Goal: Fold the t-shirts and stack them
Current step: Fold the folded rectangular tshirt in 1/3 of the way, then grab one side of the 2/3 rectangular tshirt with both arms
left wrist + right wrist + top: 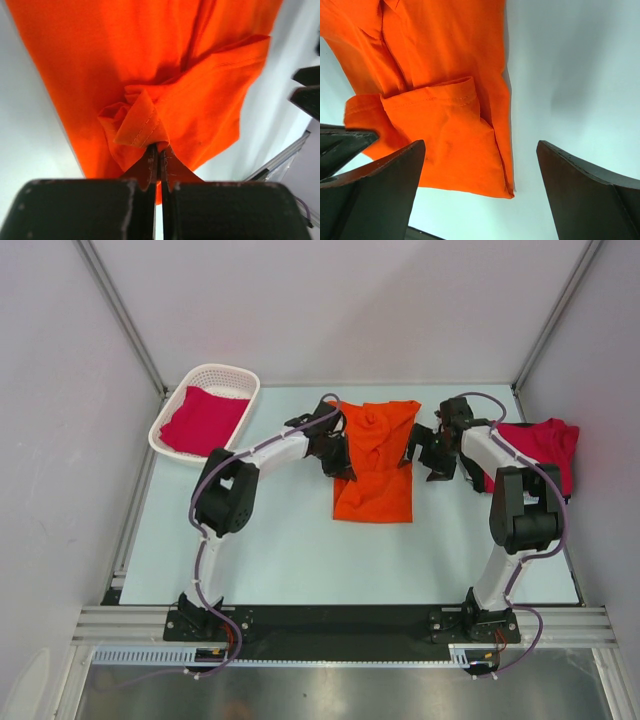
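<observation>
The bright orange t-shirt (375,465) lies partly folded in the middle of the table, bunched at its far end. My left gripper (335,448) is at the shirt's left edge, shut on a pinched fold of hemmed orange cloth (137,127); the jaws (160,148) meet with cloth between them. My right gripper (427,453) hovers open just off the shirt's right edge, its fingers (395,175) wide apart over a folded orange corner (450,145), holding nothing. One crimson t-shirt (203,420) lies in the basket. Another crimson t-shirt (545,445) lies crumpled at the right.
The white lattice basket (228,371) stands at the back left corner of the table. The crumpled crimson shirt lies under the right arm's elbow by the right wall. Frame posts rise at both back corners. Pale bare table (300,550) lies in front of the orange shirt.
</observation>
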